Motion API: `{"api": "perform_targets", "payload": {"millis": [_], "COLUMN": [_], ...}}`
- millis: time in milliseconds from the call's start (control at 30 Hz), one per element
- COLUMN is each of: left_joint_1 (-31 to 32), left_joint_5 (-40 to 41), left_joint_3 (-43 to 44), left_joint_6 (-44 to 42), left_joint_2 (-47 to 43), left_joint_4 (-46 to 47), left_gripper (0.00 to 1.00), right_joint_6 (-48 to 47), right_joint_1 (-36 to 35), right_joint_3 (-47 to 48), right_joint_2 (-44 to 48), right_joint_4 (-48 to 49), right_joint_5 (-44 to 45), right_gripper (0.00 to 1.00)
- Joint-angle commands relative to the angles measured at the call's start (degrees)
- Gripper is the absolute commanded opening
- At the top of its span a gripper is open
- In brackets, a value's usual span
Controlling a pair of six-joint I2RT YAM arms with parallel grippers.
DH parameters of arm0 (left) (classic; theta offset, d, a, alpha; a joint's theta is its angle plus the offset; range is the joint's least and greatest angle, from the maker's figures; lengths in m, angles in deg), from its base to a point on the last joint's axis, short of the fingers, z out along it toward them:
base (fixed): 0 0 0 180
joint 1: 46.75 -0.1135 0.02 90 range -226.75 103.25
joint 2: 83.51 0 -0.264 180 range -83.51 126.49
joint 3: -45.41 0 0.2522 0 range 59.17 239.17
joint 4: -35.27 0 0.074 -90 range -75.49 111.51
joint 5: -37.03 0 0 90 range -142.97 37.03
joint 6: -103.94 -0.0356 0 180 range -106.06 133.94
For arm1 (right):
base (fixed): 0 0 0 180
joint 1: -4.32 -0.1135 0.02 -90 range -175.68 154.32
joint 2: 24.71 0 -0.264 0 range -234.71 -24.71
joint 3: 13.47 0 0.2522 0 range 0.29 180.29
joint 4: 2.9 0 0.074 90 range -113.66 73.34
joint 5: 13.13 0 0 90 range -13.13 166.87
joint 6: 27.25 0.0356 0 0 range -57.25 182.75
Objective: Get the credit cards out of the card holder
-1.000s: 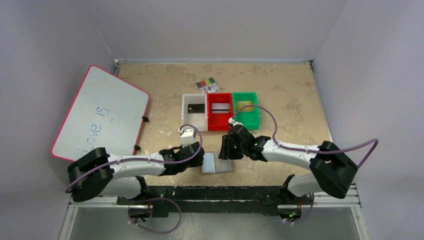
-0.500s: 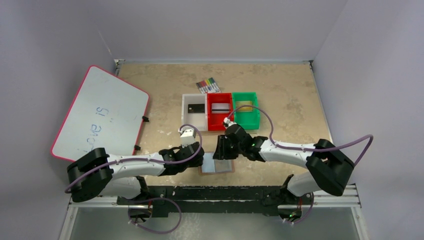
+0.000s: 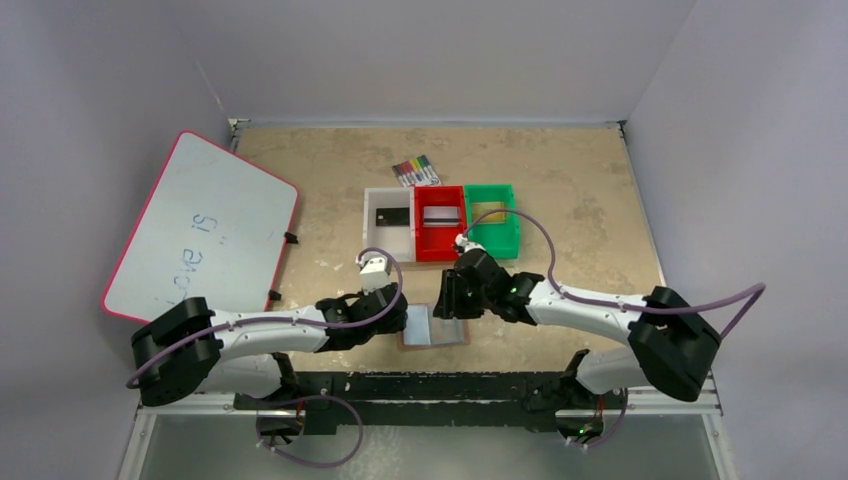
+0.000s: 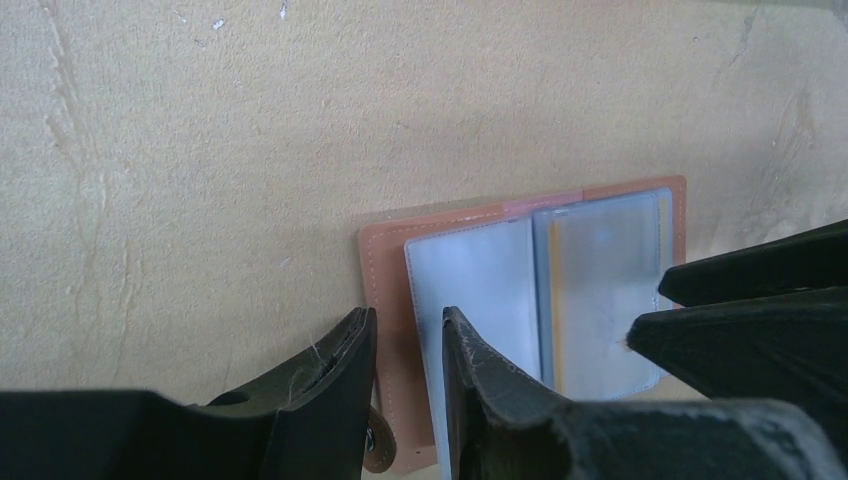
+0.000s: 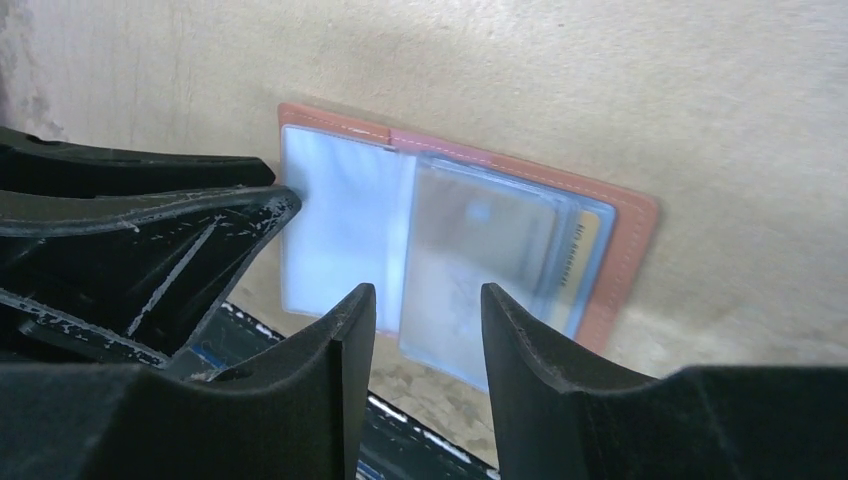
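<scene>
**Open card holder lies at the table's near edge, a parted gripper on either side**

A flat tan-brown bifold card holder [image 3: 425, 326] with two clear, pale-blue pockets lies opened out on the speckled beige table [image 3: 580, 190], at the middle of its near edge.

The left gripper [image 4: 408, 325] sits at the holder's left edge with its black jaws a narrow gap apart. One finger is over bare table just outside the tan border and the other is over the left pocket. The stitched border shows in the gap between them. Whether the tips press on the holder cannot be told.

The right gripper [image 5: 423, 300] hangs over the holder's right half, jaws parted wider and holding nothing. Its gap lines up with the fold side of the right pocket. That pocket holds a thin card with a gold edge [image 5: 577, 250], blurred behind the plastic. The left pocket looks plain pale blue.

Toward the table's middle, three small plastic bins stand touching in a row. A white bin [image 3: 378, 238] holds a black card [image 3: 391, 215]. A red bin [image 3: 440, 246] holds a silver-grey card [image 3: 440, 213]. The third is a green bin [image 3: 505, 238].
</scene>
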Motion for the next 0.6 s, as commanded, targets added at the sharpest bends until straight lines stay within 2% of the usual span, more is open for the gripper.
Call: {"api": "perform_targets", "payload": {"millis": [0,567], "left_joint_1": [0.12,0.11], "left_joint_5": [0.27,-0.05], "left_joint_3": [0.08,-0.31], "left_joint_6": [0.89,0.98], "left_joint_2": [-1.14,-1.11], "left_joint_4": [1.20,0.67], "left_gripper": [0.30,0.30], "right_joint_6": [-0.19,0.02], "right_joint_1": [-0.31,-0.34], "right_joint_3": [2.36,1.17], "right_joint_2": [2.84,-2.33], "right_joint_4": [-6.32,-3.46], "right_joint_5": [4.86,3.18], "right_gripper": [0.46,0.47]}}
